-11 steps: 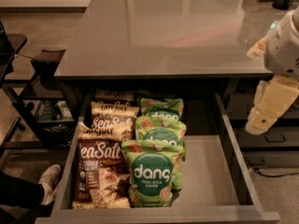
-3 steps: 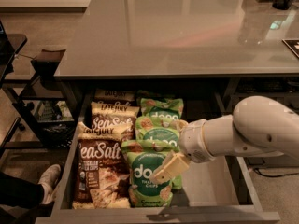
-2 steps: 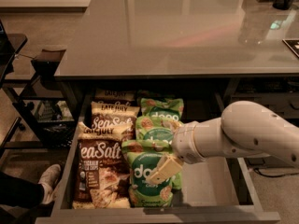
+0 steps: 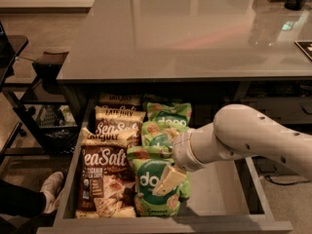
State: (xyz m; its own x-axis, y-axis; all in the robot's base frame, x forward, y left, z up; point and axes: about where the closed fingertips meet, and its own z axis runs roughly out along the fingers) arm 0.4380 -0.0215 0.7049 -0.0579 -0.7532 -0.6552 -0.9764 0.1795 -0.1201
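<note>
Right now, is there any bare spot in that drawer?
Yes: the drawer floor is bare between the green bags and the right wall, under the arm. The left is crowded with brown bags too; the gripper sits over the front green bag.

One view only: high up, seemingly at my head height, facing down across table (image 4: 185,33) into open drawer (image 4: 222,196), fairly near. My claw (image 4: 168,179) is low centre, over green bag (image 4: 145,183).

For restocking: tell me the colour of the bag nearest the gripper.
Green with white lettering, clear in the camera view; the gripper is over this front bag.
</note>
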